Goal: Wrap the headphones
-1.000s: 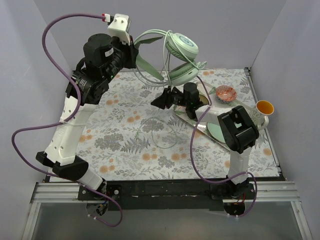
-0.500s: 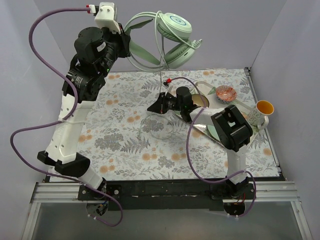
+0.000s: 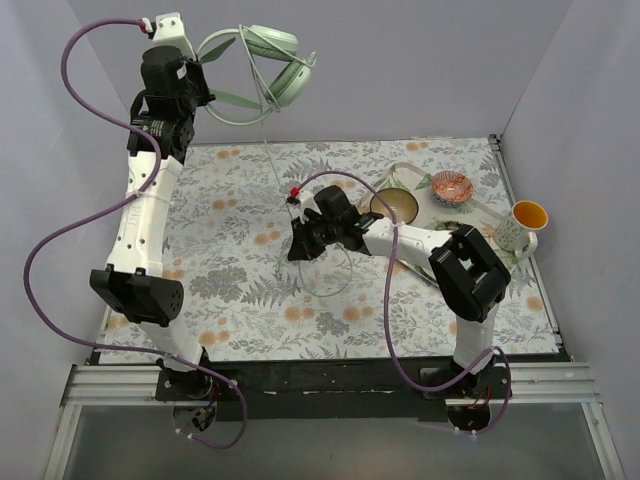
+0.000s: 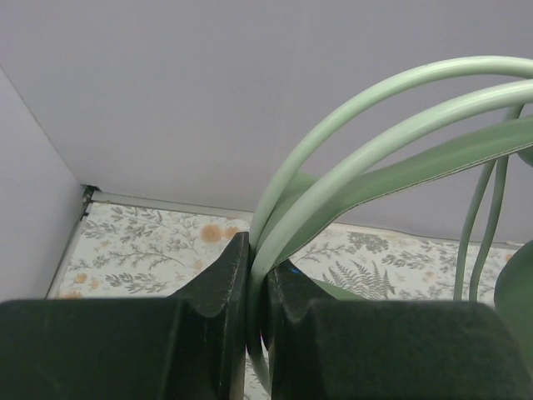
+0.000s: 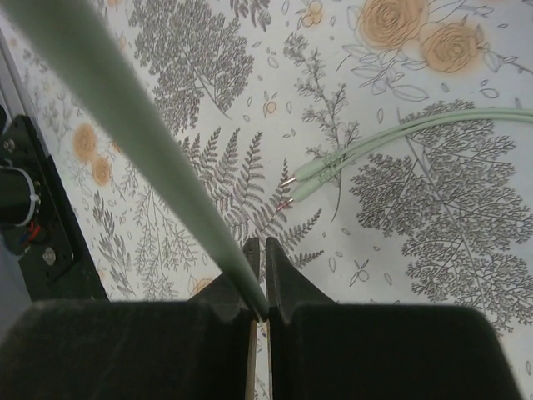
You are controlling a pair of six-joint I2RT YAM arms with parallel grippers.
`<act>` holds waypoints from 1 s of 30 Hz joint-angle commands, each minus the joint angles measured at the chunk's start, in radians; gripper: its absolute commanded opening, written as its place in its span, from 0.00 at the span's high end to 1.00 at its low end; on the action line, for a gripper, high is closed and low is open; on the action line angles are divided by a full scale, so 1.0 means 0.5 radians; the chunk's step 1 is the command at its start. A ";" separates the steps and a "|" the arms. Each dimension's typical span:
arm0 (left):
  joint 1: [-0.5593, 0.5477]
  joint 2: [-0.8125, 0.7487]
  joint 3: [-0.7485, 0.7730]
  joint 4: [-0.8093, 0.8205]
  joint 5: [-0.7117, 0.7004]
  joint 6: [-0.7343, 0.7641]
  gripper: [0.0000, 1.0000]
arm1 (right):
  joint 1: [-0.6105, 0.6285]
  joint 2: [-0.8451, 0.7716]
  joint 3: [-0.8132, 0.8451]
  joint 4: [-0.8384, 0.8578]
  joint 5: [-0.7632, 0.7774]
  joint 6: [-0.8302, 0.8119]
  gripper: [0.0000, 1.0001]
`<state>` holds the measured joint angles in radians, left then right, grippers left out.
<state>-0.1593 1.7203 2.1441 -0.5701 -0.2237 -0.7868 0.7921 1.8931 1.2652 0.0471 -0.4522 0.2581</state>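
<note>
The pale mint-green headphones (image 3: 270,70) hang high at the back left, held by the headband. My left gripper (image 3: 205,82) is shut on the headband (image 4: 350,133), which runs up between its fingers. The thin pale cable (image 3: 277,175) drops from the ear cups to my right gripper (image 3: 297,247), which is shut on the cable (image 5: 150,158) low over the cloth. The rest of the cable lies in a loop on the cloth (image 3: 335,275), and its plug ends (image 5: 310,177) lie just beyond my right fingers.
At the right stand a tray (image 3: 490,215) with a dark bowl (image 3: 395,205), a small patterned bowl (image 3: 450,186) and a cup with a yellow inside (image 3: 518,226). The floral cloth (image 3: 220,270) covers the table. Grey walls close in on three sides.
My left arm swung left and lower, carrying the headphones from back centre to back left. My right gripper slid left and nearer along the cable. The cable now hangs straighter.
</note>
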 commanded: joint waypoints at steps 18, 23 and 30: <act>-0.261 -0.403 -1.676 1.551 -0.494 1.357 1.00 | 0.174 -0.399 1.056 -1.607 1.140 -0.789 0.99; -0.433 -0.550 -1.978 1.531 -0.390 1.445 1.00 | 0.073 -0.344 1.286 -1.680 1.380 -0.921 0.99; -0.706 -0.670 -2.064 1.074 -0.261 1.374 1.00 | -0.188 -0.283 1.397 -1.579 1.328 -1.053 0.99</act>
<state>-0.4625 1.4834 1.1179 0.0170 -0.3901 -0.0879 0.7658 1.7386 1.9041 -0.7795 0.1879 -0.2096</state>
